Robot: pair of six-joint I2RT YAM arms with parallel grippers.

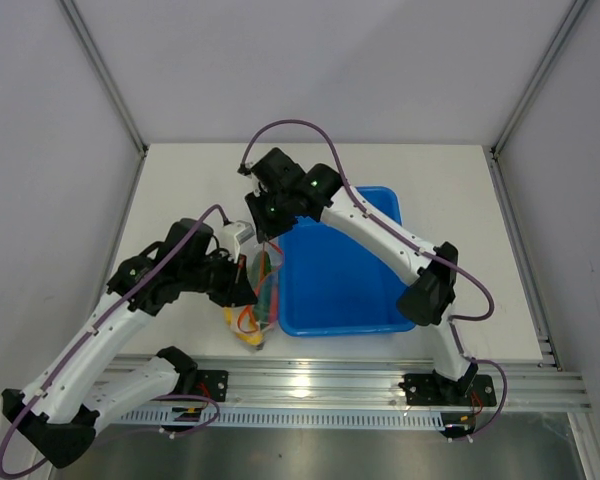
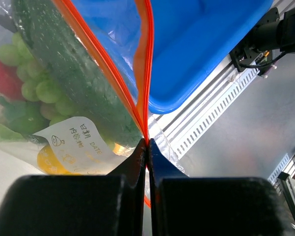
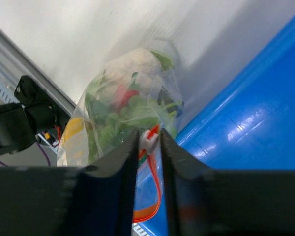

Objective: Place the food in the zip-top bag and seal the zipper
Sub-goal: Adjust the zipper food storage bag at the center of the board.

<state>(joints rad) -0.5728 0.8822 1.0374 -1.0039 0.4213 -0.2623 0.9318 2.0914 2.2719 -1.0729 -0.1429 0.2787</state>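
Left fingers (image 2: 143, 150): clenched on end of zipper (image 2: 148, 59), its two orange strips meeting at the tips. Right fingers (image 3: 136, 145): narrow gap, white slider (image 3: 148, 140) of zipper between them, judged pinched. Strips parted beyond left fingers, so seal not yet done. Food (image 2: 46, 88) inside zip-top bag (image 1: 263, 292); loading judged complete. Bag hangs between both sets of fingers, beside left wall of blue tub (image 1: 340, 285), near front edge of worktop (image 1: 200, 180).

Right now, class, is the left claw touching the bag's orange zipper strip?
Touching. The left wrist view shows the left claw shut on the zipper strip, pinched between its fingers.
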